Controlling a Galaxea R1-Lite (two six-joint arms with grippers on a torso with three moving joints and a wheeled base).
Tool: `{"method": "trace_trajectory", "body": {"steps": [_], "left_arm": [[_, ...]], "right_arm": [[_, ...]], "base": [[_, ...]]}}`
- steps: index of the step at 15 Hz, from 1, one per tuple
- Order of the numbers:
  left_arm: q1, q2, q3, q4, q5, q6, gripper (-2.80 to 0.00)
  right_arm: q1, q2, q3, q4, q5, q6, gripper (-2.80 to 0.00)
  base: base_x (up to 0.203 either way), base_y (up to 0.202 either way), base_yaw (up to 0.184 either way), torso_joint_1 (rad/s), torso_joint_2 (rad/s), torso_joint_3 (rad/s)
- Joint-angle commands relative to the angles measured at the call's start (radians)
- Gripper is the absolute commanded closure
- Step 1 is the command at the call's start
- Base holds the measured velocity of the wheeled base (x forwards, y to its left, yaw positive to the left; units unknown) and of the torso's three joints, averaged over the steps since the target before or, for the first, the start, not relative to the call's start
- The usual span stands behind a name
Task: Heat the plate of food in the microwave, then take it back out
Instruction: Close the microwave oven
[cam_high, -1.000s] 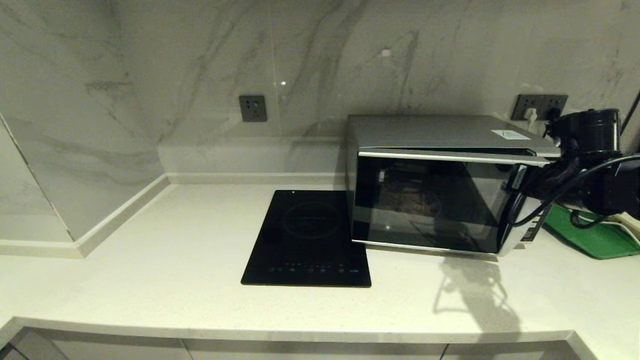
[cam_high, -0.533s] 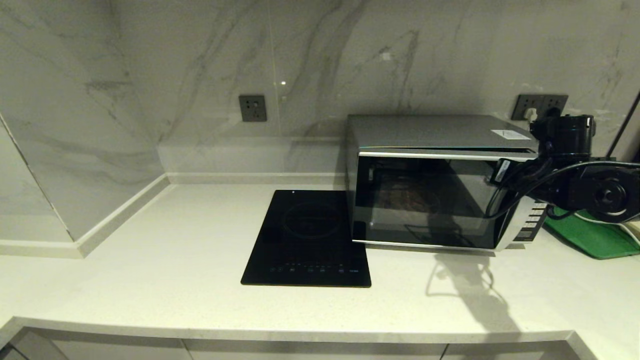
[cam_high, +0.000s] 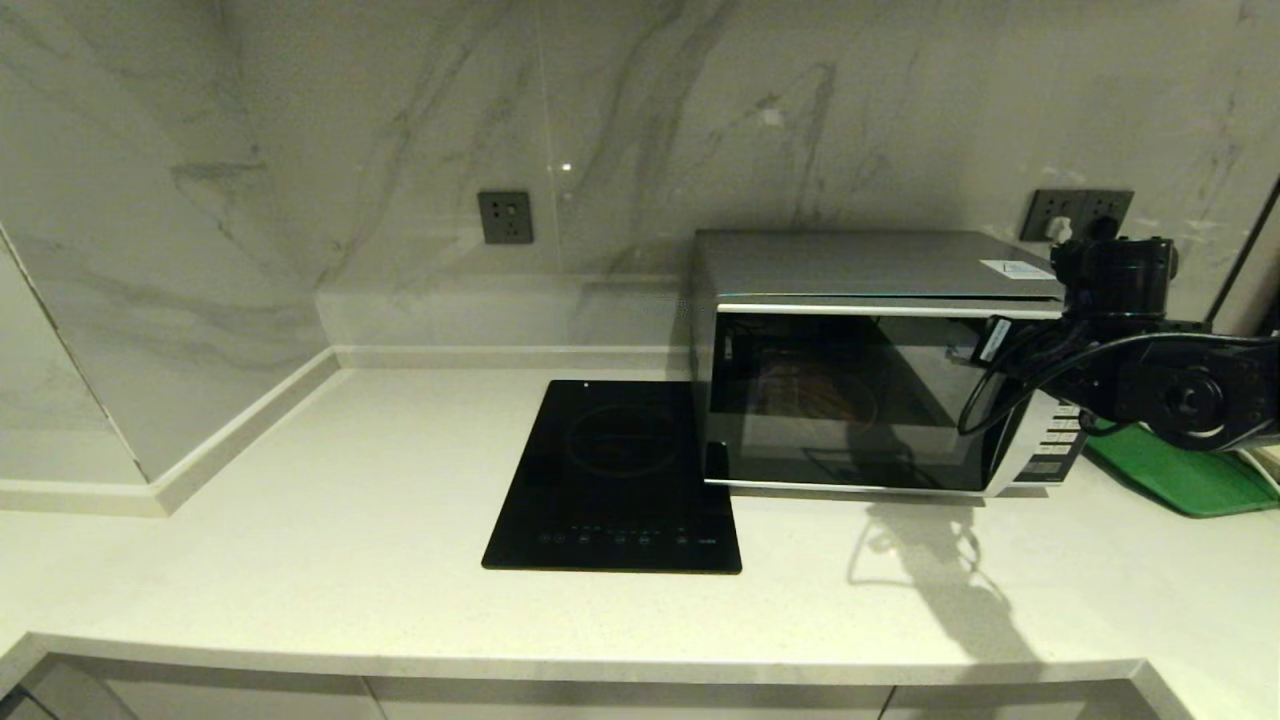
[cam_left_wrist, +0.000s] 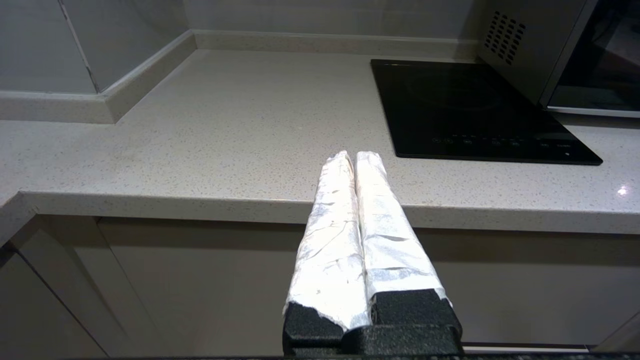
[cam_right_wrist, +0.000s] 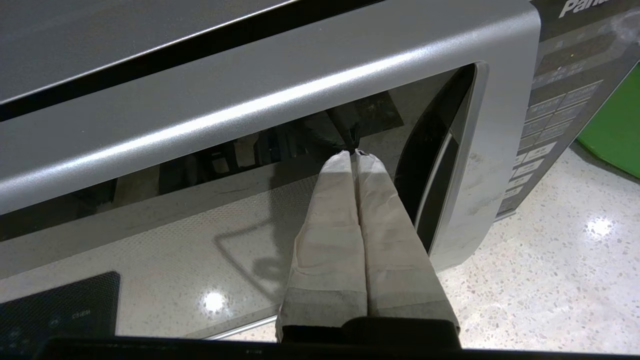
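The silver-grey microwave (cam_high: 880, 265) stands at the back right of the counter. Its dark glass door (cam_high: 850, 400) lies almost flush with the body. The plate of food (cam_high: 815, 398) shows only dimly as a round shape behind the glass. My right gripper (cam_right_wrist: 353, 152) is shut, holds nothing, and its taped fingertips touch the door glass near the edge by the button panel (cam_right_wrist: 542, 125). In the head view the right arm (cam_high: 1150, 385) covers the microwave's right end. My left gripper (cam_left_wrist: 354, 156) is shut and empty, parked off the counter's front edge, left of the hob.
A flat black induction hob (cam_high: 615, 480) lies directly left of the microwave. A green tray (cam_high: 1185, 478) sits behind the right arm, at the counter's right. The marble wall carries sockets (cam_high: 505, 216), and a side wall closes the left end.
The microwave door has swung from ajar to almost flush. My right arm followed it inward, toward the microwave front, with the gripper staying shut. The left arm has not moved.
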Motion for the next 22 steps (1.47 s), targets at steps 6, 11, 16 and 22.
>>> {"method": "trace_trajectory", "body": {"steps": [6,11,16,22], "left_arm": [[0.001,-0.001,0.000,-0.001,0.000,-0.001,0.00],[0.001,0.000,0.000,-0.001,0.000,-0.001,0.00],[0.001,0.000,0.000,-0.001,0.000,-0.001,0.00],[0.001,0.000,0.000,-0.001,0.000,-0.001,0.00]], "right_arm": [[0.001,-0.004,-0.043,-0.004,0.000,-0.008,0.00],[0.001,0.014,-0.081,-0.003,0.000,-0.018,0.00],[0.001,-0.030,-0.067,0.014,0.003,-0.019,0.00],[0.006,-0.312,0.036,0.217,0.067,-0.021,0.00]], "base": [[0.000,0.000,0.000,0.000,0.00,0.000],[0.000,0.000,0.000,0.000,0.00,0.000],[0.000,0.000,0.000,0.000,0.00,0.000],[0.000,0.000,0.000,0.000,0.00,0.000]]}}
